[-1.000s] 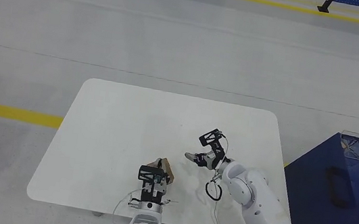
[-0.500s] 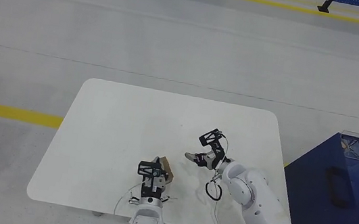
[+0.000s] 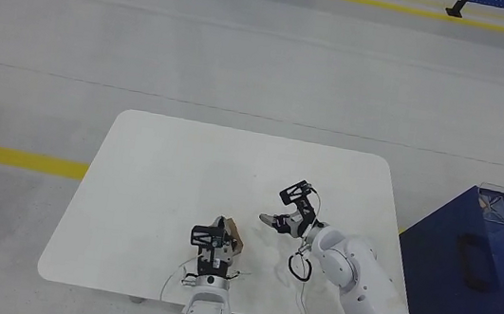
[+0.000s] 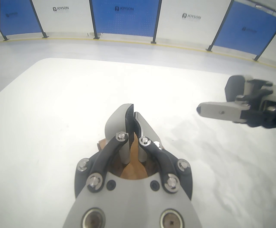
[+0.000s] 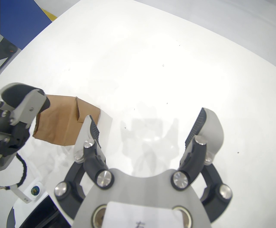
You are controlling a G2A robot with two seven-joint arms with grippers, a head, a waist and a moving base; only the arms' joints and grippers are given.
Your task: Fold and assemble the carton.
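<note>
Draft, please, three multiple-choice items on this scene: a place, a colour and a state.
1. Where on the table is the carton?
A. far edge
B. near edge, at the left hand
C. dead centre

2. What colour is the carton?
A. white
B. blue
C. brown

3. How is the right hand?
A. open and empty
B. shut on the carton
C. shut on nothing

Answers: 1 B, the top view shows it by the robot's side of the table; 2 C, plain brown card in both wrist views; 3 A, its fingers stand wide apart, nothing between.

Top looks down; close wrist views share the table (image 3: 184,162).
</note>
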